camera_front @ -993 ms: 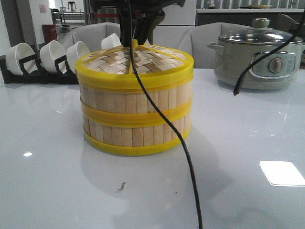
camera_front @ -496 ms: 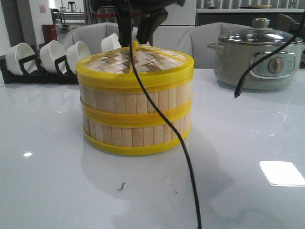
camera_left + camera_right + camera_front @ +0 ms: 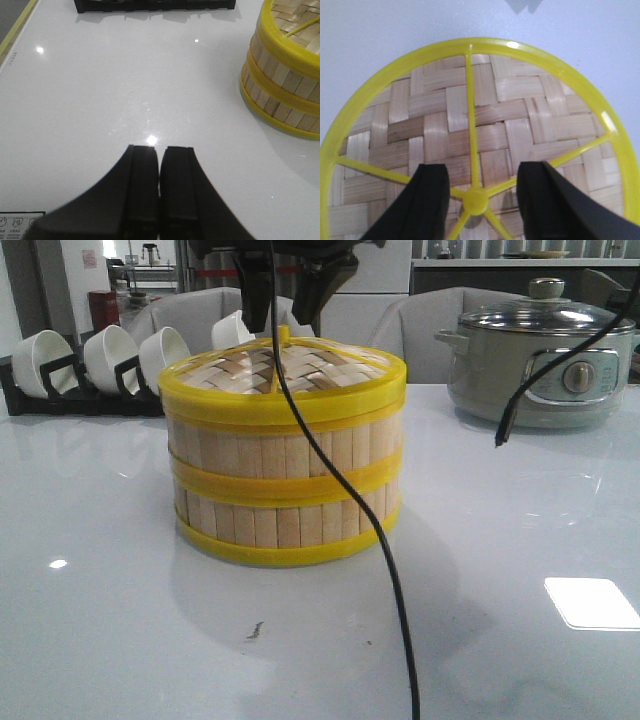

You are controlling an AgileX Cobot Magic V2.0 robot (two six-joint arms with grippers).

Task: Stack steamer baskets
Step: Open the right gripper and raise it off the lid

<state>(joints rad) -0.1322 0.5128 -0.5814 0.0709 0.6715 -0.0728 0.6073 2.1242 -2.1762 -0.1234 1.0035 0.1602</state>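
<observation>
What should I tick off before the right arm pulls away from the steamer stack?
1. Lid seated on the top steamer basket: ok, its yellow rim sits level in the front view.
2. Two baskets aligned, upper over the lower steamer basket: ok, walls look flush.
3. Right tool released: ok, fingers open either side of the lid's hub, gripping nothing.
4. Right tool clear of the lid: cannot tell, the gap above the weave is not readable.
5. Left tool out of the way: ok, shut, over bare table beside the stack.
6. Black cable clear: not ok, it hangs across the stack's front.
</observation>
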